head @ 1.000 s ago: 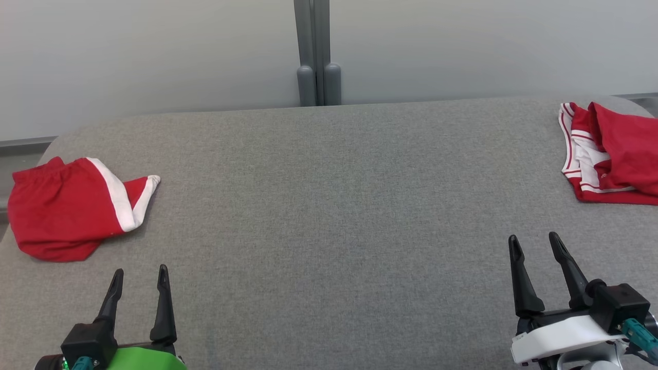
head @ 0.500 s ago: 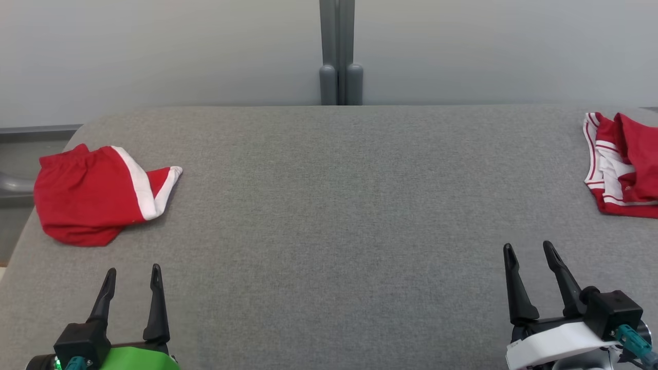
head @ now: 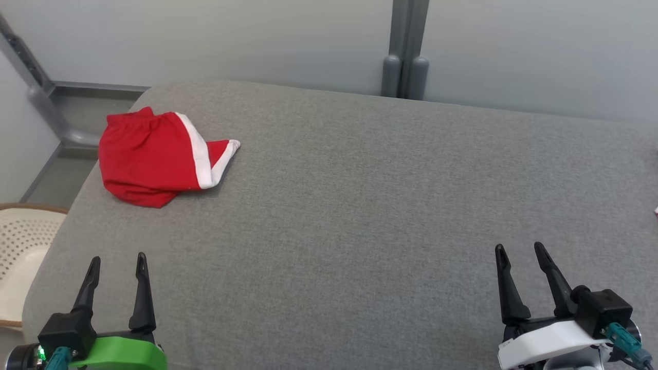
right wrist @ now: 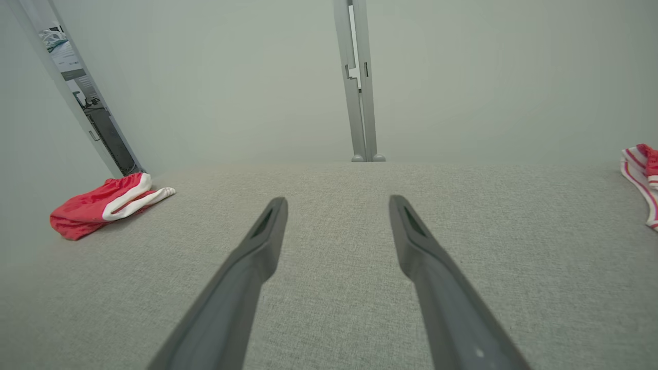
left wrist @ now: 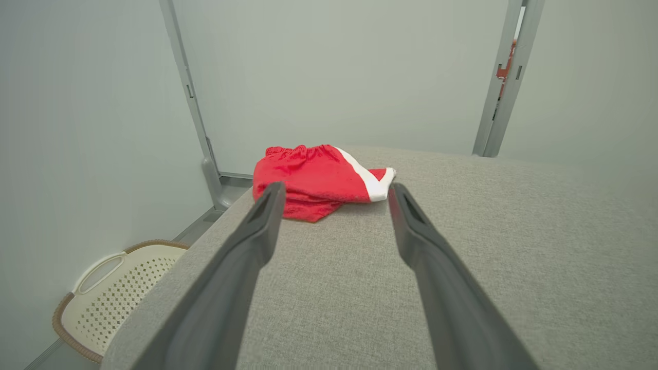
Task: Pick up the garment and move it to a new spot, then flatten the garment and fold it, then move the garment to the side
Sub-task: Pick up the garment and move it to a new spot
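Swinging toward the robot's left, the head has turned over the last second. The whole scene has slid across its view, and the striped red-and-white cloth at the far right has dropped out of it. Nothing on the table (head: 360,216) has actually shifted.

Nearest to me, the left end effector (head: 118,258) hangs low over the near left corner with its two dark fingers spread wide and nothing between them. The right end effector (head: 518,247) sits the same way at the near right corner, fully spread and empty. A cream perforated basket (head: 20,246) stands on the floor just off the table's left edge, beside the left arm.

Further out, the garment (head: 149,162), a pair of red shorts with a white side band, lies crumpled near the far left corner. It is straight ahead of the left end effector and well apart from it. In the left wrist view it sits framed between that arm's fingertips. Its long axis runs roughly across the table, with the gathered waistband toward the left edge and the white-trimmed leg pointing right.

The left arm is plainly the nearer one, and I'd judge a forward reach from it to be the natural first pick. The right arm would have to cross most of the table.

Beyond that, a grey post (head: 406,56) rises against the pale wall. In the right wrist view the striped cloth (right wrist: 640,174) rests at the table's far right edge.
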Tool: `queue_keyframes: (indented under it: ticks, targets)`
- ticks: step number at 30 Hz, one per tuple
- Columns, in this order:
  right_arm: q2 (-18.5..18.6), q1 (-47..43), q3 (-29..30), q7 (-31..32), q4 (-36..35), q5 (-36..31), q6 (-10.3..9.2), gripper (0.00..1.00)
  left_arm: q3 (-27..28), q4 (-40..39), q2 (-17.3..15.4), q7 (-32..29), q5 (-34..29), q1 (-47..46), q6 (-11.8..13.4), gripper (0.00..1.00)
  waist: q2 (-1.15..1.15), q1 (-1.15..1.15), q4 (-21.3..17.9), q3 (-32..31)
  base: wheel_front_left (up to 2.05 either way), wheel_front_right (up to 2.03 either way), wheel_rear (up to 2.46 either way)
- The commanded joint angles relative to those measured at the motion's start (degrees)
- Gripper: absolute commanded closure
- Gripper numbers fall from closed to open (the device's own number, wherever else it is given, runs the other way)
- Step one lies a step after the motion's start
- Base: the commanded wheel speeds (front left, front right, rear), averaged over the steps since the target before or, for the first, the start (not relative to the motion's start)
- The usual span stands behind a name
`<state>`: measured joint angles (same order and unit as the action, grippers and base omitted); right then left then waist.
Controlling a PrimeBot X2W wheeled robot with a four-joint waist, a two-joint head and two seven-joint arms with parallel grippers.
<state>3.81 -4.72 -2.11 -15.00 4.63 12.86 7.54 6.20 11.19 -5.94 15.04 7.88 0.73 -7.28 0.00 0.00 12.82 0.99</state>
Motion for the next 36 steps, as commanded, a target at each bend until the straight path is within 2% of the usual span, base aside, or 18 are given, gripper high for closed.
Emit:
queue_keyframes:
  ticks: [1,11,19,27,36]
  targets:
    - [-0.17,0.6,-0.09,-0.25,0.28,-0.4,-0.11,0.0,0.28,0.17,-0.45,0.18,0.04,-0.92,0.11,0.0,0.0,0.0,3.92,1.1,0.0,0.0,0.0]
    - [-0.34,1.53,-0.81,-0.26,1.51,-0.65,-0.11,0.0,0.95,0.67,-0.7,0.18,0.46,-0.65,0.55,0.0,0.0,0.0,10.81,1.59,0.0,0.0,0.0]
    - [-0.2,2.09,-1.38,-0.25,2.07,-0.96,-0.11,0.0,2.02,1.1,-0.75,0.18,0.9,0.01,0.72,0.0,0.0,0.0,14.1,1.66,0.0,0.0,0.0]
    - [0.08,2.47,-1.97,-0.25,2.39,-0.77,-0.11,0.0,2.63,1.12,-0.37,0.18,0.85,0.75,0.75,0.0,0.0,0.0,14.63,1.5,0.0,0.0,0.0]
    - [0.11,2.81,-2.64,-0.26,2.63,-0.61,-0.11,0.0,3.5,1.16,-0.37,0.18,0.92,0.67,0.85,0.0,0.0,0.0,12.43,1.93,0.0,0.0,0.0]
